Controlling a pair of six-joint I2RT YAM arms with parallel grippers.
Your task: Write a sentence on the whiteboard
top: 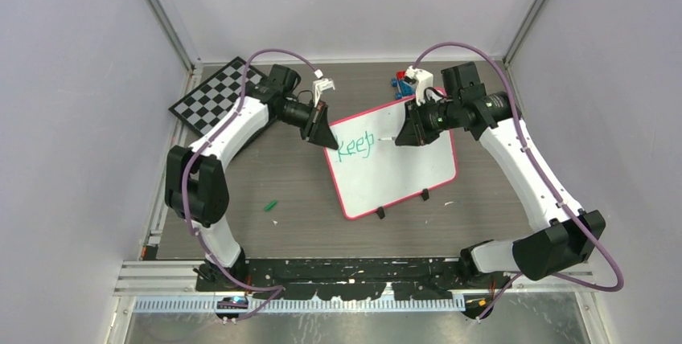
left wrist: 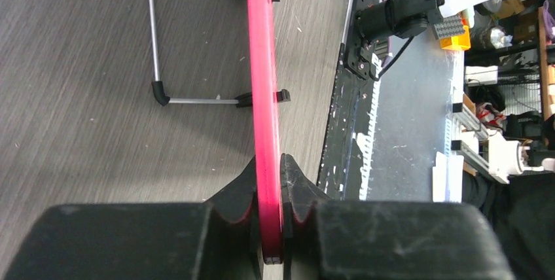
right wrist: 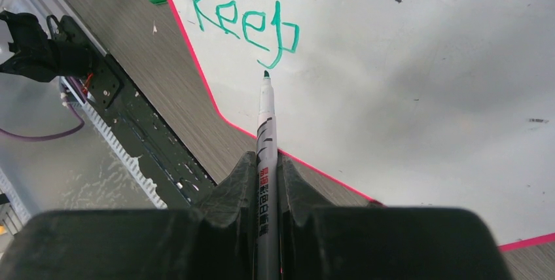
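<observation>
The whiteboard (top: 402, 171) with a red-pink rim lies tilted mid-table, with green lettering "Keep" (top: 355, 147) near its upper left corner. My left gripper (top: 326, 137) is at that corner. In the left wrist view its jaws (left wrist: 268, 182) press on both sides of the red rim (left wrist: 265, 84). My right gripper (top: 402, 137) hovers over the board's upper middle, shut on a white marker (right wrist: 266, 123). The marker's green tip sits just right of the "p" of "Keep" (right wrist: 245, 21) on the white surface (right wrist: 406, 64); I cannot tell if it touches.
A black-and-white chessboard (top: 213, 95) lies at the back left. A small green cap (top: 271, 205) rests on the table left of the board. Coloured blocks (top: 400, 83) sit behind the board. The board's wire stand (left wrist: 157, 90) and black feet (top: 380, 214) stick out.
</observation>
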